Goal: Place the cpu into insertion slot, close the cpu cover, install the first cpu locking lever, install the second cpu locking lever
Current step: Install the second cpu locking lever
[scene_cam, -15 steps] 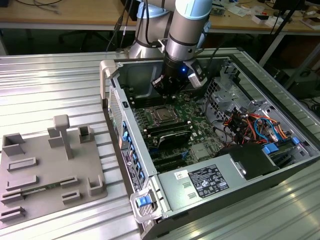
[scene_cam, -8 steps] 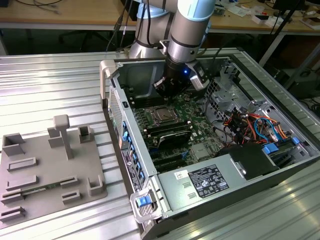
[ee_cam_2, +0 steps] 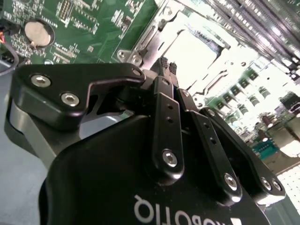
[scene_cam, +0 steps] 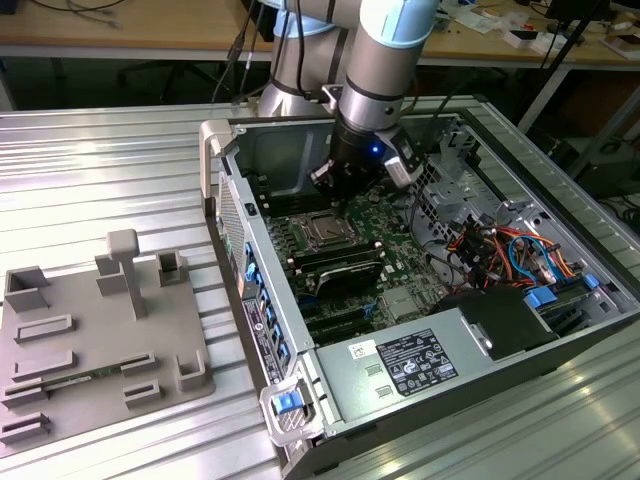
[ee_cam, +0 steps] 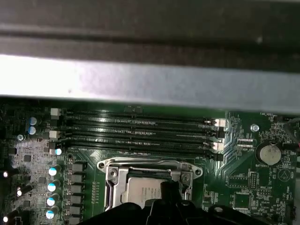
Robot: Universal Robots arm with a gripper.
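The cpu (scene_cam: 327, 233) lies flat in the insertion slot (scene_cam: 309, 222) on the green motherboard inside the open computer case. Its silver top shows in both wrist views (ee_cam_2: 194, 49) (ee_cam: 137, 191). The cpu cover (ee_cam: 114, 183), a silvery frame, lies down around the chip (ee_cam_2: 224, 63). My gripper (scene_cam: 333, 192) hangs just above the socket's far edge. In the second wrist view its black fingers are pressed together with nothing between them, and the gripper (ee_cam_2: 168, 65) points at the socket's rim. In the first wrist view the gripper (ee_cam: 168, 190) overlaps the cpu's corner.
Long black memory slots (ee_cam: 140, 131) run beside the socket, with a coin battery (ee_cam: 268, 153) further along. The case's metal wall (ee_cam: 140, 79) stands close behind. A grey power supply box (scene_cam: 400, 365) and coloured cables (scene_cam: 505, 245) share the case. A grey fixture plate (scene_cam: 90, 330) lies on the exterior view's left.
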